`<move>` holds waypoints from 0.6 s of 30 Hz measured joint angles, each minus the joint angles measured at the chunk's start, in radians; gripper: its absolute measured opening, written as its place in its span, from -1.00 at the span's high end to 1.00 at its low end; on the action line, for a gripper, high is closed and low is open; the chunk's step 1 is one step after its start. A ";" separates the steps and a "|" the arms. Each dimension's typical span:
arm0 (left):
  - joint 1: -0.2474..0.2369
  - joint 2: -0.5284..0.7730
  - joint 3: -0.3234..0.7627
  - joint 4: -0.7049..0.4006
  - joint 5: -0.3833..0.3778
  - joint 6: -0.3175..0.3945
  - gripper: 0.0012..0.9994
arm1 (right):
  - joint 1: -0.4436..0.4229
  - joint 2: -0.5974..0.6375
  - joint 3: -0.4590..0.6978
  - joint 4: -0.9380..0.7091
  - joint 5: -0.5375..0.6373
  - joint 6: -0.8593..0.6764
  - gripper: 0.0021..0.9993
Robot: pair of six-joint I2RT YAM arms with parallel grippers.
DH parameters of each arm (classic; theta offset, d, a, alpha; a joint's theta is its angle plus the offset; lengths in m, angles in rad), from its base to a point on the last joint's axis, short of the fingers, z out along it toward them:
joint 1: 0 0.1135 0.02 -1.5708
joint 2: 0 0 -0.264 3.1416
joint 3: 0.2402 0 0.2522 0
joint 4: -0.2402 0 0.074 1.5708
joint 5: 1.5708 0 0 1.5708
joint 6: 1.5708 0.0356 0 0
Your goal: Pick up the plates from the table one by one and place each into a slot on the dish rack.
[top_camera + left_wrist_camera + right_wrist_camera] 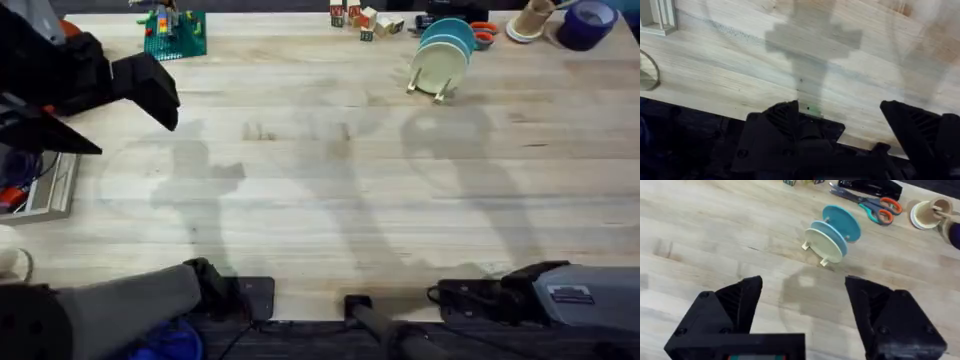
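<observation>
The dish rack (440,96) stands on the table (320,180) at the back, right of centre. Three plates stand upright in it: a cream plate (437,68) in front, a pale blue plate (443,48) behind it and a cyan-blue plate (450,28) at the back. The right wrist view shows the same rack (805,245) some way ahead, with the cream plate (826,245) and the cyan-blue plate (844,222). My right gripper (804,282) is open and empty, far short of the rack. My left gripper (840,107) is open and empty, held high over the table's left part.
My left arm (90,75) looms dark at the upper left; my right arm (560,290) lies low at the front right. At the back are a green baseplate (175,35), small blocks (360,15), scissors (875,207) and a purple tape roll (585,22). A white frame (50,190) lies at the left edge.
</observation>
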 joint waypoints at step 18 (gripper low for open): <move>0.000 0.000 0.000 0.000 0.000 0.000 -0.99 | 0.075 0.014 -0.007 0.083 0.082 0.115 -0.99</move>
